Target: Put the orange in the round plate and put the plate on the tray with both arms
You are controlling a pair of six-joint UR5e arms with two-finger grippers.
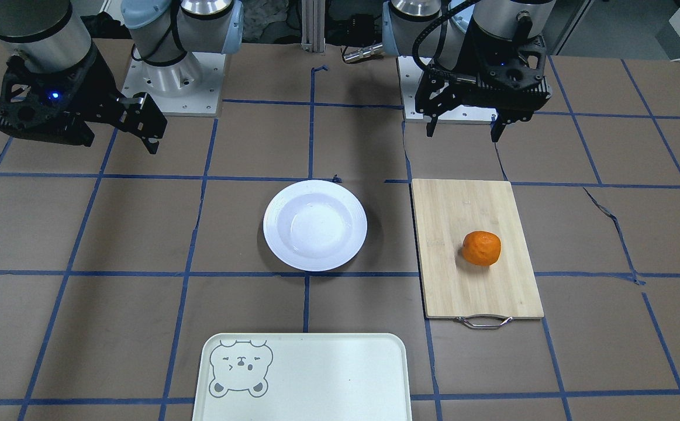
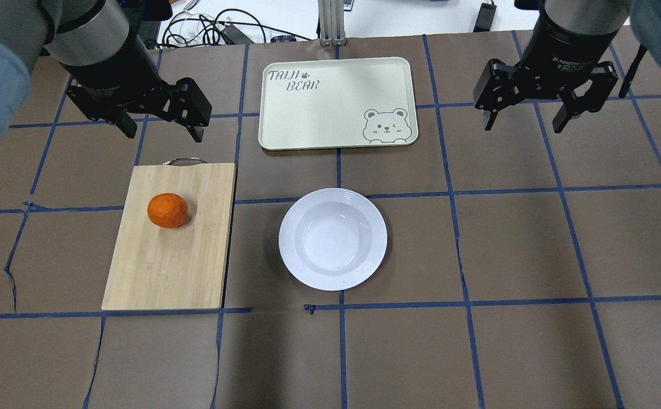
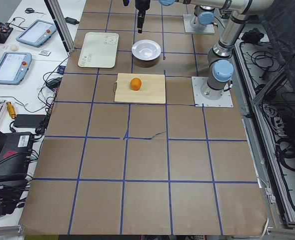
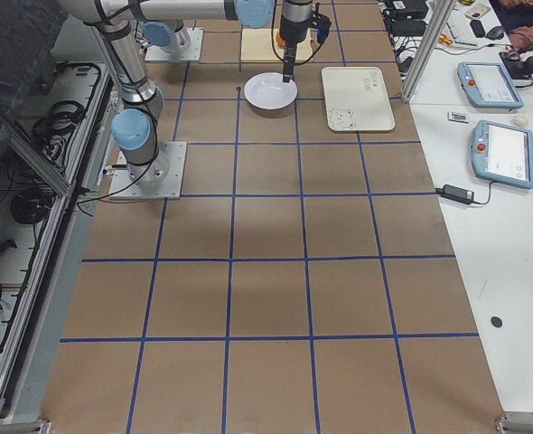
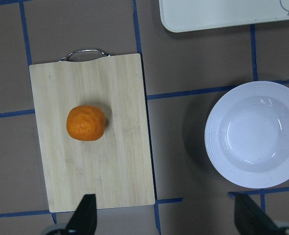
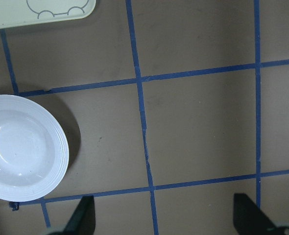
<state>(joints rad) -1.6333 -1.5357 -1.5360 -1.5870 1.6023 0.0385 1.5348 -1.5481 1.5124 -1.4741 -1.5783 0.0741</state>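
Observation:
The orange (image 2: 167, 210) (image 1: 482, 248) (image 5: 85, 123) lies on a bamboo cutting board (image 2: 165, 267). To its side, the white round plate (image 2: 377, 238) (image 1: 275, 225) (image 5: 218, 134) (image 6: 56, 147) sits bare on the table's middle. The cream tray (image 2: 330, 108) (image 1: 316, 374) with the bear face lies beyond the plate, at the far edge. My left gripper (image 2: 163, 134) (image 1: 463, 133) (image 5: 166, 218) hangs open above the board's plate-side edge, holding nothing. My right gripper (image 2: 522, 126) (image 6: 165, 218) hangs open over bare table, to the right of the tray and well away from the plate.
The cutting board (image 1: 480, 280) has a metal handle (image 1: 483, 320) pointing toward the tray side. Both arm bases (image 1: 170, 82) stand at the robot's table edge. Cables (image 2: 216, 28) lie past the far edge. Brown paper with blue tape lines (image 2: 455, 250) covers the table.

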